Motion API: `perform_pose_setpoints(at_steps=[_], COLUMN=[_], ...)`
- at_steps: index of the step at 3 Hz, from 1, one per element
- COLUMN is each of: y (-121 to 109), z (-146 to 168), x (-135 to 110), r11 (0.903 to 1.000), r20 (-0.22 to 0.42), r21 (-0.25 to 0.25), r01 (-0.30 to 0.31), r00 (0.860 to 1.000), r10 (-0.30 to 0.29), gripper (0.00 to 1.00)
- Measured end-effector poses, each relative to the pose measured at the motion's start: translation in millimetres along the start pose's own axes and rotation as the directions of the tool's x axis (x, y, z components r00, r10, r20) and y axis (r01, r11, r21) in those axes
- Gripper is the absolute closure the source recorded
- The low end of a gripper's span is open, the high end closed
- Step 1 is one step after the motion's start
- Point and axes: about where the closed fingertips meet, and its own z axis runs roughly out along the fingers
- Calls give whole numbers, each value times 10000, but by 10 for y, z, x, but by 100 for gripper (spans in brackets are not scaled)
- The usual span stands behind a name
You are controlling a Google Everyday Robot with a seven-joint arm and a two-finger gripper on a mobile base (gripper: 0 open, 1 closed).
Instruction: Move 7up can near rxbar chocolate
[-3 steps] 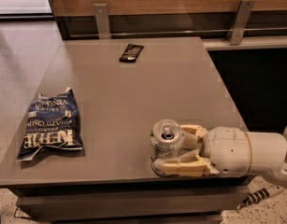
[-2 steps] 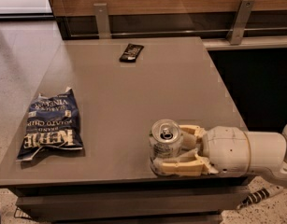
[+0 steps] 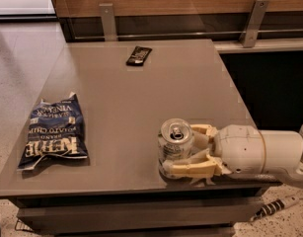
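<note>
Upright (tab up), 7up can (image 3: 174, 141) clamped between gripper (image 3: 179, 149) fingers (image 3: 196, 170), table (image 3: 141, 98) front.

The blue chip bag (image 3: 55, 132) reads "KETTLE" and "POTATO CHIPS", upside down. Words on the 7up can (image 3: 174, 141), held by the gripper (image 3: 179, 151) at the table (image 3: 141, 98) edge, cannot be read.

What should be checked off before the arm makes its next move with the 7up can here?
1. The 7up can is upright just above the table, near its front edge: ok.
2. The gripper sits around the can: ok.
3. Firm hold on the can: cannot tell.
4. The rxbar chocolate is visible, flat at the far edge: ok.
5. The chip bag lies left, off the line from can to bar: ok.
</note>
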Motion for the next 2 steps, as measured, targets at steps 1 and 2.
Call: perform_pose_setpoints(at_steps=[1,2], y=[-318,-857], z=[-102,-212], x=[-256,-603], r11=[9998,9982], r20=[-26,2], r21=[29,454], r01=[198,387], r00=[9998,9992], r10=[-198,-388], gripper=[100,100])
